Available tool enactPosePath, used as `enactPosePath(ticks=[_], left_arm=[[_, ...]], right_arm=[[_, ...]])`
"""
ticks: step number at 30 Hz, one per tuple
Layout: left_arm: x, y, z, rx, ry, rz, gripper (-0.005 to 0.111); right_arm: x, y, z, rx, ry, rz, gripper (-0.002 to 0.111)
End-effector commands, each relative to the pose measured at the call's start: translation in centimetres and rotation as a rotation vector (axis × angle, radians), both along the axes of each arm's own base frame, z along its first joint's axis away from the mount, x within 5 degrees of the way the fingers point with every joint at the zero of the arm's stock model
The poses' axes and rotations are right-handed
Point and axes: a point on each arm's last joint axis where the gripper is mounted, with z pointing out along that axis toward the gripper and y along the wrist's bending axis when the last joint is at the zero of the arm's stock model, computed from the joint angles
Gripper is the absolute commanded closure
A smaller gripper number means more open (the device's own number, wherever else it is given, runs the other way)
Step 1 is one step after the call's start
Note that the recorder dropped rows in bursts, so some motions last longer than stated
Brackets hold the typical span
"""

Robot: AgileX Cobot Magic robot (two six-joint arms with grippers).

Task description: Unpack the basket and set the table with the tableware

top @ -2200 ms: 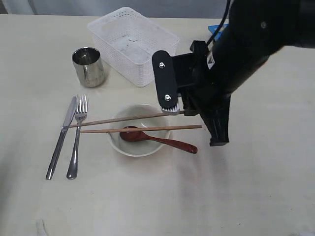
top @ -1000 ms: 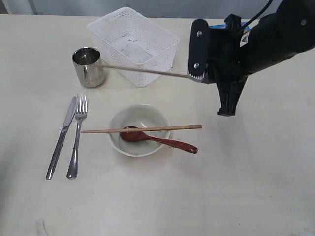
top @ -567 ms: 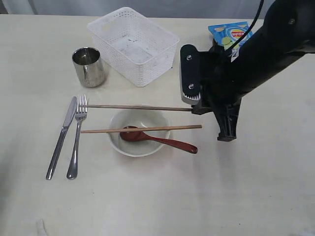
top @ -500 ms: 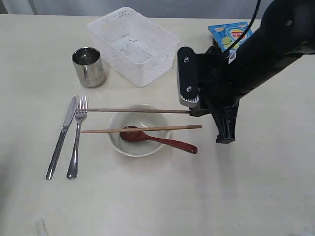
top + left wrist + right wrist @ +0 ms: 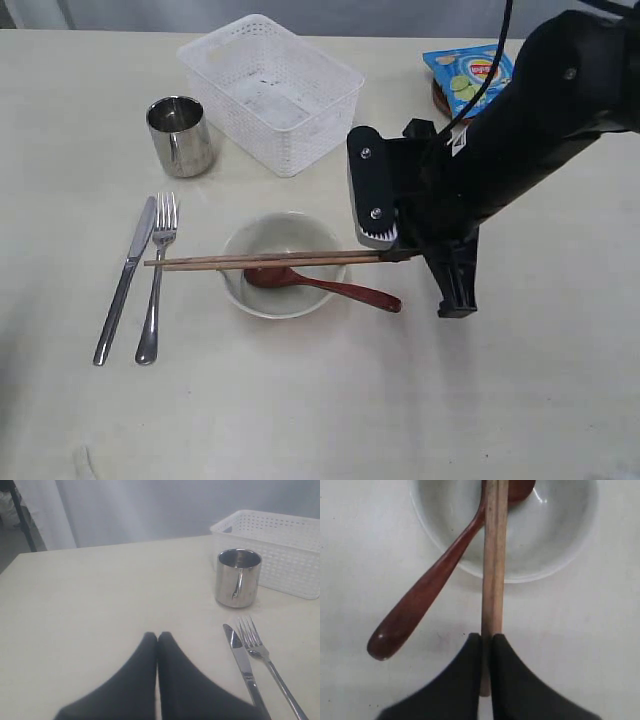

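Note:
My right gripper (image 5: 388,250) is shut on the end of one brown chopstick (image 5: 495,555). That stick lies across the pale bowl (image 5: 283,235), close alongside the second chopstick (image 5: 200,266). The reddish-brown spoon (image 5: 335,288) rests in the bowl with its handle over the rim. The knife (image 5: 125,280) and fork (image 5: 157,275) lie side by side left of the bowl. The steel cup (image 5: 180,135) stands beside the white basket (image 5: 270,90), which looks empty. In the left wrist view my left gripper (image 5: 157,636) is shut on nothing, above the table (image 5: 90,595), near the knife (image 5: 243,662).
A blue snack packet (image 5: 470,75) lies at the back right on top of a small brown plate (image 5: 441,100), just behind my right arm. The left arm does not show in the exterior view.
My right gripper has carried the chopstick from beside the basket down and toward the front, bringing it next to the other chopstick across the bowl. The left gripper's earlier state is not shown.

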Motion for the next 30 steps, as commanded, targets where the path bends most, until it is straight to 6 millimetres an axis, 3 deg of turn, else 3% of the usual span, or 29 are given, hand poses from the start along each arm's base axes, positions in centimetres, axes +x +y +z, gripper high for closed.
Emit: enactPosePath(ticks=[1,12,15,17,23,30], left_arm=[[0.0,0.0,-0.1,-0.003,0.0,-0.005,0.107],[0.0,0.0,-0.1,-0.003,0.0,-0.005,0.107],[0.0,0.0,-0.1,-0.003,0.0,-0.005,0.107],[0.0,0.0,-0.1,-0.003,0.0,-0.005,0.107],[0.0,0.0,-0.1,-0.003,0.0,-0.005,0.107],[0.0,0.0,-0.1,-0.003,0.0,-0.005,0.107]], right_arm=[[-0.1,-0.1,0.0,-0.001,-0.013,0.009,0.109],[-0.1,-0.1,-0.1,0.004,0.0,-0.019,0.107],[-0.2,-0.1,-0.1,0.006,0.006,-0.021,0.086],[-0.2,-0.1,-0.1,0.006,0.006,-0.021,0.081],[0.0,-0.1,0.1,0.018,-0.018,-0.028,0.081],[0.0,-0.3,2.3,0.096,-0.113,-0.099,0.081]])
